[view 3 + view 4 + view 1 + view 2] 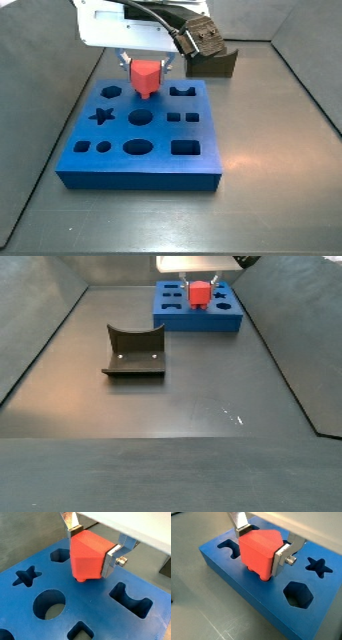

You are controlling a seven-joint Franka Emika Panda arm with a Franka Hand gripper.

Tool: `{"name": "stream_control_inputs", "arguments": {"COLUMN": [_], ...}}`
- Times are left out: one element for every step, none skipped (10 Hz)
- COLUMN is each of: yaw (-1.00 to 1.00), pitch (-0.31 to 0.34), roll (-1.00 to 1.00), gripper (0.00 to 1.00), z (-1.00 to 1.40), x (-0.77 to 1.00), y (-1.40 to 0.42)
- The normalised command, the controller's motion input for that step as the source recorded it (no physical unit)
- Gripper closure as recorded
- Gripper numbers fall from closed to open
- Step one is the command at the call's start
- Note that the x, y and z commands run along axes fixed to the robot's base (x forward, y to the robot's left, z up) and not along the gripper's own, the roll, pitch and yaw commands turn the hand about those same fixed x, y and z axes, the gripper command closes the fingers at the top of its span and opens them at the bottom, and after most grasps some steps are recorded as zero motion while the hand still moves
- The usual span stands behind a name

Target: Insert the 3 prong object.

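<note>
Three prongs must meet their slot: gripper clamps the 3 prong object (upright) over blue block; square up, descend slowly.

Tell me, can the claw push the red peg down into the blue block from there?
Probably yes. The claw grips the red peg just above the blue block, and nothing sits between them, though its matching hole is hidden under it.

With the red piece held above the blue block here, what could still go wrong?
1. The end effector holds the 3 prong object over the blue block, seemingly over its hidden slot, but pressing down askew could jam it.
2. Neighbouring holes sit close; the star hole is one it might catch instead.
</note>
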Motion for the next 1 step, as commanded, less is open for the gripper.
{"name": "stream_control_inputs", "arguments": {"yaw": [0.0], "pitch": [0.0], "roll": [0.0], "gripper": [1.0], "z": [0.0], "x": [0.0], "y": [0.0]}}
